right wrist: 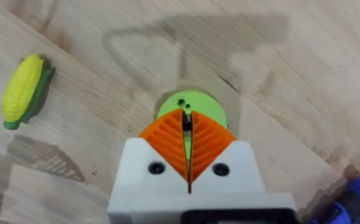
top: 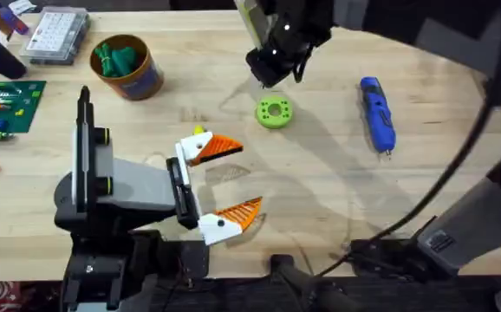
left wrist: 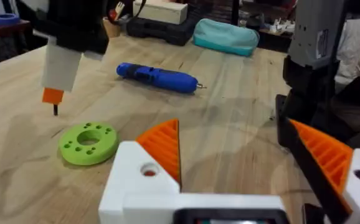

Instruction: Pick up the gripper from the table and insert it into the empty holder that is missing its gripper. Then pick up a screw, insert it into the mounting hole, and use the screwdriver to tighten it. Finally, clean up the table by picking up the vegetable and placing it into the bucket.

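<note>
The large light wooden plank-grained counter (top: pixel 320 191) carries the task's things spread well apart. The left claw (top: pixel 220 182), white with orange ribbed pads, rests low near the counter's front on the left, its two fingers spread wide with nothing between them. The right claw (right wrist: pixel 187 127) hangs above a flat lime-green round disc with a centre hole and a ring of small holes (top: pixel 274 113), which lies near the middle of the counter; its orange pads are pressed together, pinching a small dark screw (right wrist: pixel 186 120) that points down over the disc. In the left wrist view the same right claw (left wrist: pixel 53 99) shows as a white finger with an orange tip and the dark screw (left wrist: pixel 55 110) sticking out below it, just above and beside the green disc (left wrist: pixel 88 142), not touching it as far as can be told. The slim blue pen-shaped electric screwdriver with dark bands (top: pixel 377 113) lies flat to the right of the disc, well apart from both claws, its short metal tip toward the front edge. The small round orange-brown tub with a blue band, the bucket (top: pixel 138 80), stands at the back left with green items inside. A small yellow corn cob with green husk (right wrist: pixel 23 89) lies on the counter just beside the left claw's upper finger.
</note>
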### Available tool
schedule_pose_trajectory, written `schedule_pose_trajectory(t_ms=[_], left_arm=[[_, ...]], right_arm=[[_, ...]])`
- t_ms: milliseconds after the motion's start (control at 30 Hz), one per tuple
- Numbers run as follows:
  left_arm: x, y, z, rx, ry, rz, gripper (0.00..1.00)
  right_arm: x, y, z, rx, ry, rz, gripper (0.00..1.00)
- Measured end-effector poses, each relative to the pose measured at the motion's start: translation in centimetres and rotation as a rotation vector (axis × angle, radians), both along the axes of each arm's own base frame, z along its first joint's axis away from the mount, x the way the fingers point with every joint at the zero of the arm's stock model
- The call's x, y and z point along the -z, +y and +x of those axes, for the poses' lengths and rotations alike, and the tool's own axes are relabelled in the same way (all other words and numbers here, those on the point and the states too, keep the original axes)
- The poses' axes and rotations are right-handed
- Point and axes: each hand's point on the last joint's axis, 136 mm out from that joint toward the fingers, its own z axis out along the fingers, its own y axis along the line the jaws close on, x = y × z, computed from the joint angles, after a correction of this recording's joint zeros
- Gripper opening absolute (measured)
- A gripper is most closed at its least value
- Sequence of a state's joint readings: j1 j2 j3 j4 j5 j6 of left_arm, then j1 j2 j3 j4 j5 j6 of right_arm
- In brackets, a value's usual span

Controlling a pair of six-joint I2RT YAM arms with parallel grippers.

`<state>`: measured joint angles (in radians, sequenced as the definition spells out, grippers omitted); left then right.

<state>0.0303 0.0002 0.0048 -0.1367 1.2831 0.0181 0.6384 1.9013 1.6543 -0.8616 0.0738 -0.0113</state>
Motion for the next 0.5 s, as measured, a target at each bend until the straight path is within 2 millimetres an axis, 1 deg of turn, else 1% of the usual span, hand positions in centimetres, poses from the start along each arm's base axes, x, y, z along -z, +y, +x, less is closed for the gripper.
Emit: schedule_pose_trajectory(t_ms=[167,267,367,500], left_arm=[[0.0,0.0,0.0,0.000,0.000,0.000,0.986],[0.0,0.0,0.0,0.000,0.001,0.000,0.986],[0.0,0.0,0.0,0.000,0.000,0.000,0.986],[0.0,0.0,0.0,0.000,0.001,0.000,0.986]], right_arm=[[-2.7,-0.2,-0.3,0.000,-0.049,0.036,0.011],[-5.0,-0.4,-0.6,-0.001,-0.089,0.066,0.011],[-7.3,-0.5,-1.3,-0.008,-0.130,0.097,0.011],[-9.5,-0.6,-2.7,-0.027,-0.157,0.120,0.011]])
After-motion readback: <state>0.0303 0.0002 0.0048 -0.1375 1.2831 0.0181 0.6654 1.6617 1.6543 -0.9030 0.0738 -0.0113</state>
